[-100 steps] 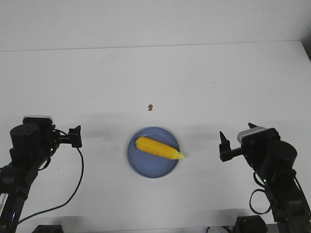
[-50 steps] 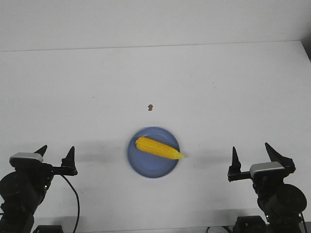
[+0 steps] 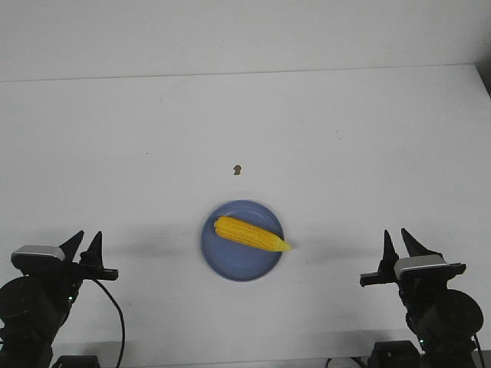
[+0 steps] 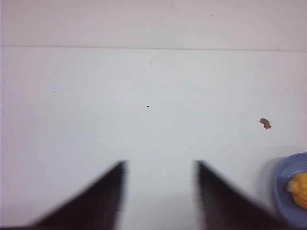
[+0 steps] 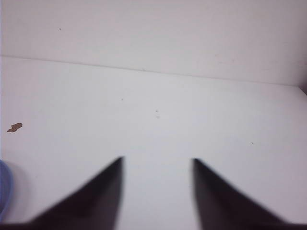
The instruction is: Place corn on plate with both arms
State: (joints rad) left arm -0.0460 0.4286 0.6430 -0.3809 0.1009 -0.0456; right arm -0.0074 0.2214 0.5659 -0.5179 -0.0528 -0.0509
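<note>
The left end effector sits at the near left corner of the white counter, its two black fingers spread apart with only bare surface between them. The right end effector sits at the near right corner, its fingers likewise apart and holding nothing. Both point forward across the counter, each well apart from the plate.

Between the two arms, near the front middle of the counter, lies the round blue plate. The corn rests across it at a slant, blunt end toward the left and pointed tip reaching just over the plate's right rim. In the left wrist view, only an edge of the plate and the corn's blunt end show.

Beyond the plate, apart from it, is a small brown speck. Nothing lies between either end effector and the plate.
</note>
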